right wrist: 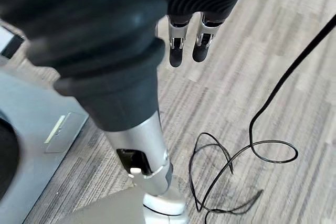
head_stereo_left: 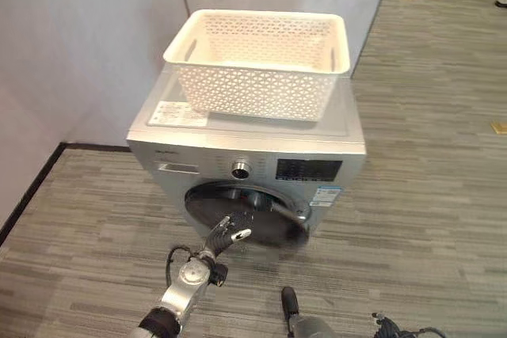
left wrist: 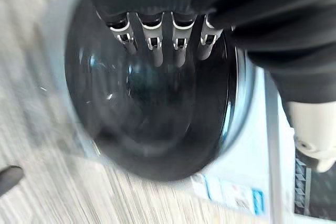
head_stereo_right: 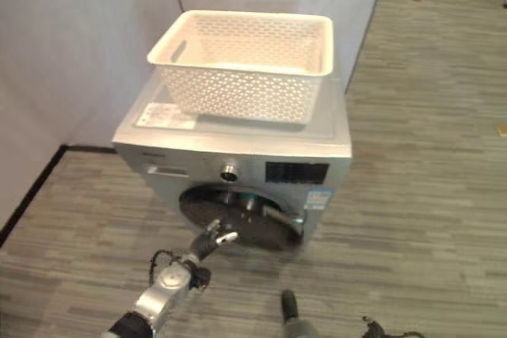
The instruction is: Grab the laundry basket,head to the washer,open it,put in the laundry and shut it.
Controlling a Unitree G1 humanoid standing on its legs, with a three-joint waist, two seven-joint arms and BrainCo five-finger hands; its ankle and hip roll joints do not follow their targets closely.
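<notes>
Fingers straight and relaxed, the left robot hand (head_stereo_left: pixel 226 233) reaches at the washer's dark round door (head_stereo_left: pixel 253 215), holding nothing. Low at the right, the right robot hand (right wrist: pixel 189 43) hangs slack-fingered over the floor (head_stereo_left: pixel 428 195). Farther off, the white basket (head_stereo_left: pixel 261 61) sits on the washer (head_stereo_left: pixel 253 128) top. I judge carrying done; whether loading is finished I cannot tell. Grey partition walls (head_stereo_left: pixel 87 45) stand behind.

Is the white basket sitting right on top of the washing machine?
Touching. The left eye view shows the basket resting with its base flat on the washing machine's grey top, with no gap under it.
</notes>
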